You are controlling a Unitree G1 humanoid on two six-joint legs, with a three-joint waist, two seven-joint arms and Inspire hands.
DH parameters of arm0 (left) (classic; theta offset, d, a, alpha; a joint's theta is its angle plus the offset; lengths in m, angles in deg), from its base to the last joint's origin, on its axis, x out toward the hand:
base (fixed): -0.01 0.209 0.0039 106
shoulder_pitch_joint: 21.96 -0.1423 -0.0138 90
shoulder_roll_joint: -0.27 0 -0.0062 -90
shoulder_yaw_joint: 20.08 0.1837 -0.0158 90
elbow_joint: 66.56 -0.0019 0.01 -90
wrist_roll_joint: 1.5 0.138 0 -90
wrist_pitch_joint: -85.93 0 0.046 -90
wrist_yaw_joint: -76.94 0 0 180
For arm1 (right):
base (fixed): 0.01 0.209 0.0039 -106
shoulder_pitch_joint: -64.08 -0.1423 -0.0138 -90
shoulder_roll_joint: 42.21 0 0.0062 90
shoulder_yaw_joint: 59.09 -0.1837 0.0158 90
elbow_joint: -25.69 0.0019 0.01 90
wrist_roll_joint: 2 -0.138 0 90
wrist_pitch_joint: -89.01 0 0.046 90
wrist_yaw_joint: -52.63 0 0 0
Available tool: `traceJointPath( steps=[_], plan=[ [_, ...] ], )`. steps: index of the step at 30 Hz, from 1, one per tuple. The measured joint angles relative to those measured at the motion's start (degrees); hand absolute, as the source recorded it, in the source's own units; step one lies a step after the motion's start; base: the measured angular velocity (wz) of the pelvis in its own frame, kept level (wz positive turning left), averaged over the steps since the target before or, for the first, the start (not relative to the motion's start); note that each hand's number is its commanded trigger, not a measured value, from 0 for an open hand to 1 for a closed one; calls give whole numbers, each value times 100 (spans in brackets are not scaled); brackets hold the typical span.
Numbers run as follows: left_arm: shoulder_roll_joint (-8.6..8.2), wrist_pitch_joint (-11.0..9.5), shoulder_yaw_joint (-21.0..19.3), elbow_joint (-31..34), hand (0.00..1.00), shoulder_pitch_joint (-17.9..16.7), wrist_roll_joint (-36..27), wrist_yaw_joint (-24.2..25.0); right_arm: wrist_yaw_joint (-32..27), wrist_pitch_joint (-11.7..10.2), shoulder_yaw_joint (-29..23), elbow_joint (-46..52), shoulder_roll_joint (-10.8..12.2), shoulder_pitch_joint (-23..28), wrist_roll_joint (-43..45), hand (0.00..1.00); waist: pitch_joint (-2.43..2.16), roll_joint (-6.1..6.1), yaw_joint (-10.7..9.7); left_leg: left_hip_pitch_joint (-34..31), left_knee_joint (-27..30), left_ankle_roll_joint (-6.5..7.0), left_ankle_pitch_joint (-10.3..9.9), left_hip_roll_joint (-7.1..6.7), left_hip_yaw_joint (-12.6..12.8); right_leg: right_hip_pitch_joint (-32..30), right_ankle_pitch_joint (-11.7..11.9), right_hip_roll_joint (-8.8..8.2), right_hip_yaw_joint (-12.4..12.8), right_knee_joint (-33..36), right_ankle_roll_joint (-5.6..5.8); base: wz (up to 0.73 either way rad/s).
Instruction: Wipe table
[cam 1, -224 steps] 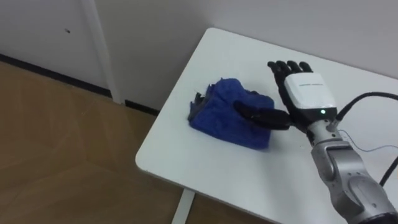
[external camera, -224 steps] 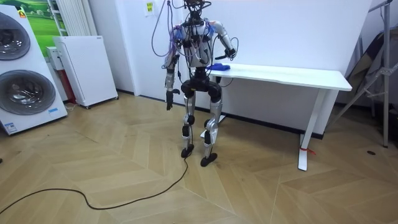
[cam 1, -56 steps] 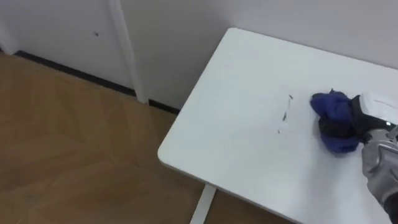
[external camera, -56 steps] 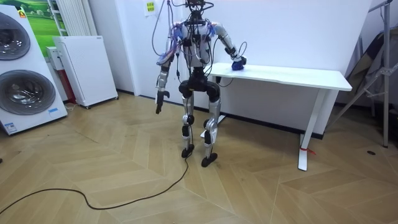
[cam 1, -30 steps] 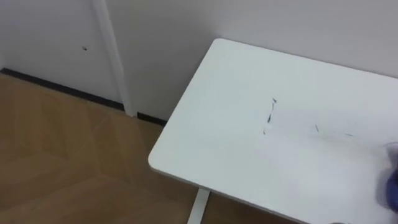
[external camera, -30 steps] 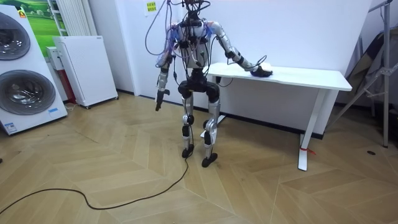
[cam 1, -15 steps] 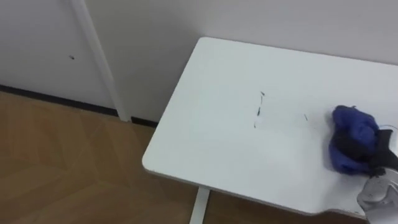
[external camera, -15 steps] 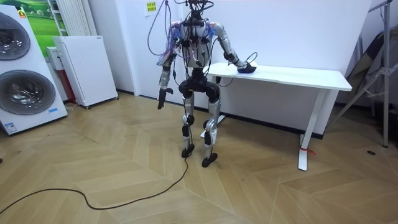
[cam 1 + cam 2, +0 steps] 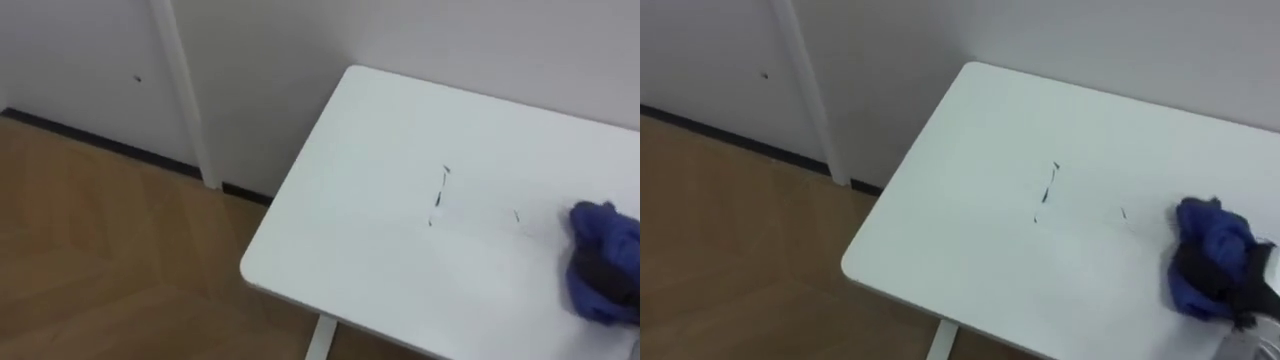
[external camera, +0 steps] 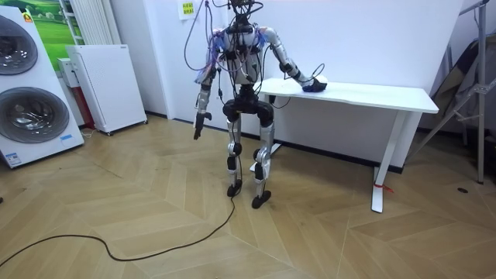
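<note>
A white table (image 9: 350, 230) stands against the wall, with thin dark marks (image 9: 440, 190) near its middle. To the right of the marks a bunched blue cloth (image 9: 1206, 238) lies on the tabletop. My right hand (image 9: 1222, 282) grips it, dark fingers curled round its near side. In the room view I stand at the table's (image 10: 372, 94) left end, my right arm stretched out over it to the cloth (image 10: 312, 87). My left hand (image 10: 198, 130) hangs by my side, clear of the table.
The table's near edge and left corner drop to a wooden floor (image 9: 110, 260). A washing machine (image 10: 31, 93) and a white cabinet (image 10: 105, 85) stand at the room view's left, a folded metal stand (image 10: 465, 93) at its right.
Over the last second my right hand drew the cloth back along the table toward me, then pushed it slightly outward again. The eye views shifted with my head.
</note>
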Motion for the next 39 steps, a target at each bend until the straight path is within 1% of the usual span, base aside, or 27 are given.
traceJointPath(
  steps=[1, 4, 6, 7, 8, 9, 10, 11, 13, 16, 17, 18, 20, 21, 22, 24, 25, 26, 28, 29, 30, 31, 33, 36, 37, 38, 39],
  plan=[
    [-2, -5, 11, 6, 0, 21, 2, 4, -3, 9, 2, 11, -5, 25, 4, 100, -5, 7, -40, 5, 35, 2, -12, 2, -3, 25, 0, 0, -50, 5, 0, 4],
    [-22, -9, 93, 4, 0, 99, 23, 19, 35, 120, 23, 134, 54, -6, 108, 100, -24, 53, -55, 8, 86, -4, -31, 19, 27, 40, 0, 14, -29, -1, 1, -10],
    [-47, -11, 193, -5, 0, 264, 169, 19, 39, 419, 47, 477, 230, -92, 401, 100, -22, 97, 55, 9, 93, -22, -20, 49, 56, -2, 3, 33, -15, -2, -4, -26],
    [-67, -20, 268, -6, 0, 341, 183, 19, 56, 601, 124, 577, 285, -183, 452, 100, -24, 124, 106, 3, 90, -32, -14, 70, 66, -48, 20, 48, -10, 18, -34, -32],
    [-76, -20, 322, -10, 0, 376, 199, 21, 104, 709, 193, 672, 300, -222, 507, 100, -21, 139, 124, -4, 85, -38, -10, 81, 74, -78, 26, 55, 9, 34, -43, -38],
    [-97, -17, 430, -10, 0, 425, 217, 31, 258, 892, 397, 880, 348, -333, 703, 100, -15, 168, 199, -9, 56, -53, 2, 117, 144, -183, 31, 72, 119, 110, -55, -53],
    [-122, -9, 492, -20, 0, 458, 217, 35, 405, 1005, 711, 1048, 411, -510, 819, 100, 12, 157, 278, -34, 50, -58, 5, 141, 204, -267, 42, 99, 215, 158, -106, -58],
    [-125, 3, 549, -21, 0, 483, 217, 40, 497, 1041, 860, 1140, 457, -610, 908, 100, 13, 202, 304, -50, 54, -60, 7, 148, 201, -306, 52, 118, 269, 181, -124, -47],
    [-150, 9, 614, -1, 0, 550, 217, 117, 785, 1038, 1397, 1323, 572, -999, 1137, 100, 43, 192, 345, -152, 52, -76, 48, 162, 191, -466, 70, 146, 321, 197, -170, -13],
    [-159, 22, 658, 9, 0, 509, 173, 143, 981, 1011, 1600, 1397, 612, -1240, 1277, 100, 91, 183, 460, -221, 45, -69, 62, 141, 164, -564, 37, 136, 335, 183, -161, 6],
    [-154, 24, 658, 12, 0, 466, 155, 139, 979, 990, 1601, 1403, 611, -1238, 1275, 100, 79, 201, 461, -226, 35, -65, 82, 127, 138, -553, 34, 128, 312, 174, -156, 24],
    [-142, 29, 657, 21, 0, 342, 141, 137, 937, 943, 1586, 1397, 606, -1201, 1245, 100, 77, 172, 452, -211, -18, -54, 100, 99, 102, -516, 30, 117, 290, 145, -149, 26],
    [-136, 39, 628, 36, 0, 134, 110, 136, 784, 749, 1573, 1309, 534, -1061, 1142, 100, 57, 126, 391, -186, -23, -51, 104, 66, 31, -473, 21, 100, 233, 88, -133, 27],
    [-134, 42, 573, -19, 0, 71, 123, 134, 619, 554, 1528, 1213, 468, -914, 1124, 100, 52, 91, 346, -183, -17, -50, 104, 47, 17, -425, 8, 81, 145, 85, -113, 54],
    [-134, 39, 476, -48, 0, 27, 144, 134, 430, 306, 1380, 1052, 464, -765, 1124, 100, 48, 48, 202, -185, 7, -48, 104, 20, 8, -306, -3, 60, 17, 48, -95, 73],
    [-135, -6, 286, -46, 0, 35, 180, 135, 250, 96, 1025, 886, 469, -532, 1040, 100, 44, 2, 59, -182, 41, -25, 95, 18, 15, -151, -6, 44, -33, -4, -85, 78],
    [-135, -90, 165, -45, 0, 35, 226, 133, 196, -4, 770, 772, 458, -419, 1003, 100, 37, -5, 64, -166, 42, -15, 87, 23, 9, -126, -10, 35, -40, -8, -79, 47],
    [-133, -121, 102, -44, 0, 29, 240, 133, 159, -52, 656, 709, 447, -369, 1002, 100, 37, -9, 64, -152, 36, -14, 87, 23, -7, -110, -10, 31, -44, -5, -77, 21],
    [-114, -146, -208, -50, 0, 14, 280, 107, 64, -125, 288, 491, 328, -159, 832, 100, 13, -39, 67, -139, 43, 1, 77, 0, -32, -51, -22, 16, -141, -4, -54, 7],
    [-110, -145, -272, -51, 0, 14, 280, 93, 37, -128, 204, 413, 295, -122, 790, 100, 5, -45, 63, -139, 49, 2, 75, -9, -38, -41, -21, 13, -174, -5, -52, 6],
    [-89, -145, -340, -50, 0, 20, 282, 56, -25, -129, 100, 263, 200, -19, 712, 100, -23, -58, 45, -135, 58, 3, 75, -55, -86, -14, -23, 6, -246, -4, -47, 13],
    [-72, -147, -362, -47, 0, 35, 283, 8, -35, -127, -6, 136, 130, 70, 700, 100, -36, -65, 36, -103, 54, 4, 74, -60, -107, 35, -25, -1, -299, 3, -43, 12],
    [-78, -144, -340, -33, 0, 57, 274, 3, -25, -80, -4, 24, 58, 93, 631, 100, -63, -58, 40, -83, 52, 8, 69, -56, -101, 57, -26, 1, -301, -2, -40, -6],
    [-149, -146, -210, -21, 0, 198, 277, 0, 19, 78, 45, 21, 96, -40, 645, 100, -62, -2, 80, -83, 95, 7, 70, -30, -57, 73, -26, 20, -171, 1, -41, -16],
    [-180, -153, -93, -23, 0, 285, 282, 0, 75, 217, 104, 75, 104, -193, 656, 100, -53, 18, 151, -89, 104, 3, 73, 35, 12, 44, -27, 28, -137, 9, -43, -26],
    [-194, -159, -26, -23, 0, 321, 283, 9, 107, 287, 168, 114, 111, -264, 656, 100, -45, 42, 202, -91, 101, -5, 72, 44, 50, 14, -27, 38, -110, 10, -47, -37],
    [-219, -158, 96, -24, 0, 381, 284, 27, 175, 437, 265, 208, 139, -363, 673, 100, -43, 78, 238, -105, 93, -30, 78, 54, 96, -48, -15, 63, -58, 29, -75, -35]
  ],
)
